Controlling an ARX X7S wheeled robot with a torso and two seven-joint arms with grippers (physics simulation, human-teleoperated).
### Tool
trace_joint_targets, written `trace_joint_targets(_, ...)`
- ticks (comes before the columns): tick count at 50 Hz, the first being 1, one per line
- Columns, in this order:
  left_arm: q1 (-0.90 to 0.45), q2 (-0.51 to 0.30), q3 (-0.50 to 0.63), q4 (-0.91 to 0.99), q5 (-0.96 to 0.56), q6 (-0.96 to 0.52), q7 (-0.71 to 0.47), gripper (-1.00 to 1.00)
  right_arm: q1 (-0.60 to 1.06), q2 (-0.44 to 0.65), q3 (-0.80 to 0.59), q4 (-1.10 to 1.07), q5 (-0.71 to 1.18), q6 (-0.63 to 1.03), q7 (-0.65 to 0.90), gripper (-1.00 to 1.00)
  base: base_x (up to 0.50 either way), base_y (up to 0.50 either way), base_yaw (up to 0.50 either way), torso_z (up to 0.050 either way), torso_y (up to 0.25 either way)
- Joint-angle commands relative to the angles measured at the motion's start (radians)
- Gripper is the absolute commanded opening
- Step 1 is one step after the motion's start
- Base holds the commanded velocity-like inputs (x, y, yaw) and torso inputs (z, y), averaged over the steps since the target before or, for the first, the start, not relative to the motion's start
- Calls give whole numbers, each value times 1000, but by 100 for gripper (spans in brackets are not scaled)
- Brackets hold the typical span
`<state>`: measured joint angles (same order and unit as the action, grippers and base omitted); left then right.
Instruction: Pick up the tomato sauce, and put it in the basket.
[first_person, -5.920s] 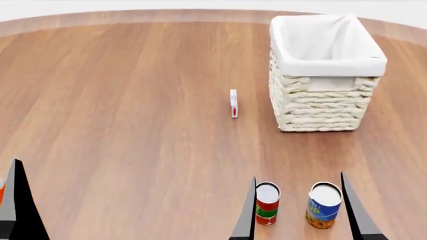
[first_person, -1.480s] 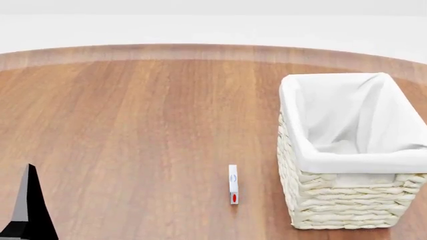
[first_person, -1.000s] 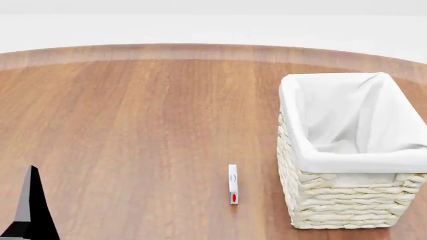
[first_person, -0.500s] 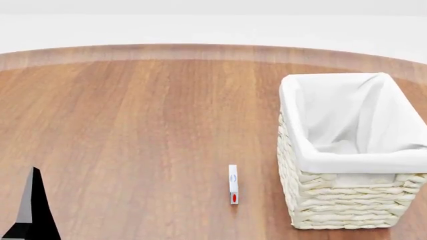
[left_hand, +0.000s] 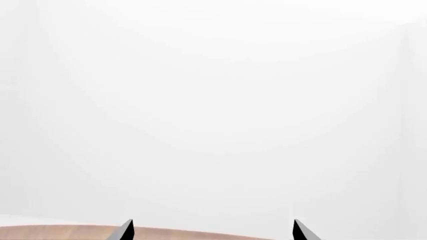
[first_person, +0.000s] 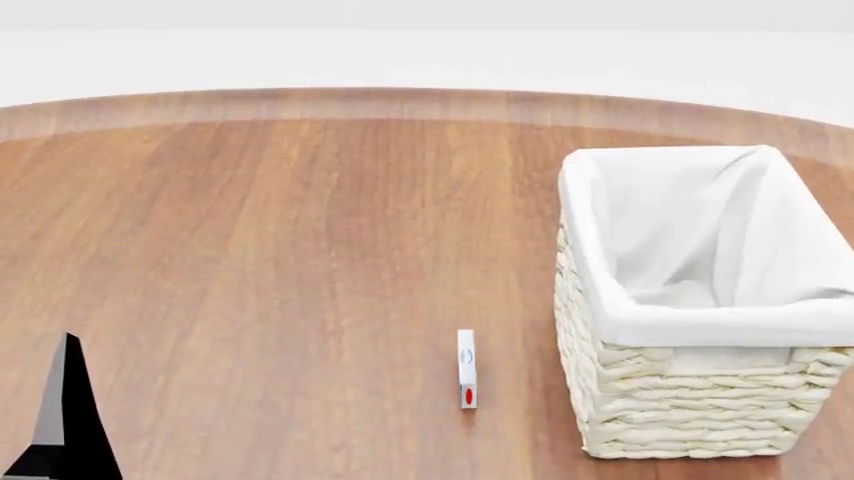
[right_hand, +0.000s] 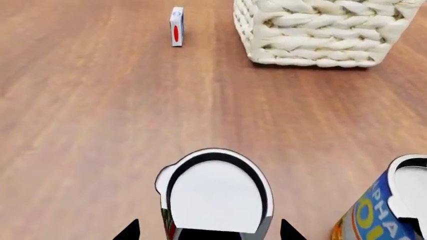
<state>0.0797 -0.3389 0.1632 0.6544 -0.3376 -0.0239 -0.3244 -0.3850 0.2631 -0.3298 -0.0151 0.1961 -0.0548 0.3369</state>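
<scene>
The tomato sauce (right_hand: 213, 192) shows only in the right wrist view: a small can with a silvery-white top, a dark rim and a red and green label, standing upright on the wooden table. My right gripper (right_hand: 210, 232) is open, with one dark fingertip on each side of the can and a gap on both sides. The cream wicker basket (first_person: 687, 400) with white lining stands at the right of the head view and beyond the can in the right wrist view (right_hand: 320, 30). My left gripper (left_hand: 212, 231) is open and empty, facing white background.
A blue-and-yellow can (right_hand: 393, 210) stands close beside the tomato sauce. A small white box with a red mark (first_person: 466, 368) stands on edge left of the basket, also in the right wrist view (right_hand: 176, 26). One left finger (first_person: 60, 420) shows at the head view's lower left.
Since 5.9 s ago the head view has lifted, so the cans and right gripper have dropped out of it. Over the last second the left fingertip has shifted slightly right.
</scene>
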Motion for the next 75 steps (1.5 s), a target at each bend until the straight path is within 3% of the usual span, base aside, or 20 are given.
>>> trace_joint_targets(1,1,-3,0,-4,-3,5,-4,100,40,-10,-10,40,-12,-27,-3,100,0,0,0,0,0)
trace_joint_targets(2,0,-2,4,-7,0,4,-3,100,40,-11,-10,48,-11,-34,-4,100,0,0,0,0,0)
trace_joint_targets(3,-1,-2,6,-11,1,7,-1,100,37,-11,-9,43,-12,-33,0,-100,0,0,0,0,0)
trace_joint_targets(18,-6,-6,17,-13,6,2,-6,100,43,-12,-13,47,-4,-55,1,-100,0,0,0,0,0)
trace_joint_targets(34,-3,-13,15,-11,-6,10,-7,100,-12,60,-9,-386,-13,116,76,-100,0,0,0,0,0)
trace_joint_targets(45,0,-17,14,-5,-5,11,-14,100,-17,73,-11,-441,-11,127,85,-100,0,0,0,0,0)
trace_joint_targets(58,14,-24,4,-4,-14,27,-16,100,178,77,30,-493,-59,194,114,-100,0,0,0,0,1)
trace_joint_targets(63,12,-24,5,-15,-19,30,-15,100,363,47,49,-340,-47,149,81,-100,0,0,0,0,0)
trace_joint_targets(75,19,-35,2,9,-8,15,-33,100,586,42,38,-242,-57,187,34,-100,0,0,0,0,0)
